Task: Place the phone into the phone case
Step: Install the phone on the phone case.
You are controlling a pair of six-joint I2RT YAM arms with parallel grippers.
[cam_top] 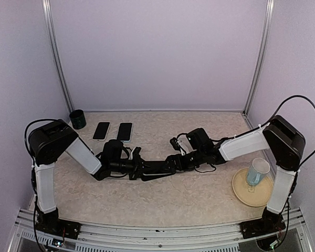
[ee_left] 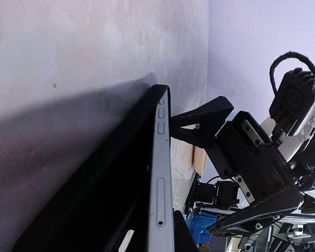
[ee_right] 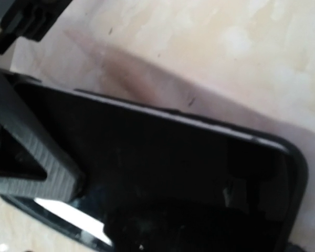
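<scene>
Phone (cam_top: 155, 169) clamped edge-on in left gripper (cam_top: 138, 165); side buttons (ee_left: 161, 113) visible from left wrist only. Right gripper (cam_top: 173, 163) spread wide, one finger (ee_left: 205, 113) touching phone's edge.

light: bright, even | shadows: soft on table (cam_top: 147, 202) | right wrist view: blurred | top view: sharp

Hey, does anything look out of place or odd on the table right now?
Only the middle stands out: the phone looks only partly seated in the black phone case, its silver side edge exposed, held tilted above the table between the left claw and right claw. Nothing looks spilled or damaged.
</scene>
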